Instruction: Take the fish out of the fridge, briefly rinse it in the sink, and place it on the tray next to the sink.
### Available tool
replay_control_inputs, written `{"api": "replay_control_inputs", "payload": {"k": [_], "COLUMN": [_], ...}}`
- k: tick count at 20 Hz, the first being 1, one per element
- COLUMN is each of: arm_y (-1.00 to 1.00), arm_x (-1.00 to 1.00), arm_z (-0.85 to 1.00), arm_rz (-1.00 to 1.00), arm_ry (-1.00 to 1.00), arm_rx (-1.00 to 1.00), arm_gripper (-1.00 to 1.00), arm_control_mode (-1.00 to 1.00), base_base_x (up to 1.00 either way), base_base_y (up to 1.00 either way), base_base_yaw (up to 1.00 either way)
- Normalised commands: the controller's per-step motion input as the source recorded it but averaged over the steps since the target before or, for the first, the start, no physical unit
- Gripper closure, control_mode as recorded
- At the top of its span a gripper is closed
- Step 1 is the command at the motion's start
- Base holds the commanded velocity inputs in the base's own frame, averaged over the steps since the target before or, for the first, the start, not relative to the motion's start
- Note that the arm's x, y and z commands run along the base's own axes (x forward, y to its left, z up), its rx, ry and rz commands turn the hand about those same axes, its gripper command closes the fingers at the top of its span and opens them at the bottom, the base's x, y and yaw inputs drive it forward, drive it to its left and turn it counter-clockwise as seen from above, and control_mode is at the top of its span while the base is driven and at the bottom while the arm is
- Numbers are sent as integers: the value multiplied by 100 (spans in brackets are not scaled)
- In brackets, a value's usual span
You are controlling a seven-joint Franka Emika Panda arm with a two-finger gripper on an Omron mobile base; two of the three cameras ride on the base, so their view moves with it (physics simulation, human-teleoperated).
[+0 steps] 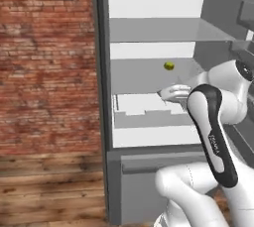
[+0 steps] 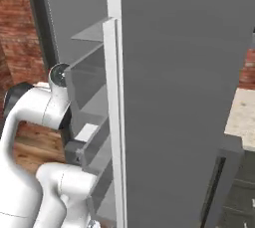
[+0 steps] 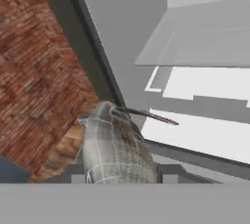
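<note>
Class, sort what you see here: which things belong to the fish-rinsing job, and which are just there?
Belonging to the job:
- fish, close between the gripper fingers
- fridge, open

Just there:
- small yellow-green fruit on a fridge shelf
- brick wall
- wooden floor

The fish (image 3: 114, 147) is slim and grey-silver with a faint scale grid and a thin dark fin jutting from its upper end. It sits right between the fingers, close against the hand camera, pointing away from them toward the fridge (image 1: 149, 72). The fridge stands open beyond the fingers: tall and grey, with white inner walls, pale grey shelves and a white drawer (image 1: 141, 103) at mid height.
</note>
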Motion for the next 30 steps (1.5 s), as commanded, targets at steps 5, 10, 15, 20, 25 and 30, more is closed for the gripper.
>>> {"api": "replay_control_inputs", "payload": {"k": [5, 10, 15, 20, 25, 30], "arm_y": [0, 0, 0, 0, 0, 0], "arm_x": [0, 0, 0, 0, 0, 0], "arm_z": [0, 0, 0, 0, 0, 0], "arm_rz": [0, 0, 0, 0, 0, 0], "arm_ry": [0, 0, 0, 0, 0, 0], "arm_rx": [0, 0, 0, 0, 0, 0], "arm_gripper": [100, 100, 100, 100, 100, 100], "arm_control_mode": [100, 100, 100, 100, 100, 100], "base_base_x": [-66, -8, -3, 0, 0, 0], "base_base_y": [11, 9, 6, 0, 0, 1], "base_base_yaw": [79, 99, 100, 100, 100, 100]}}
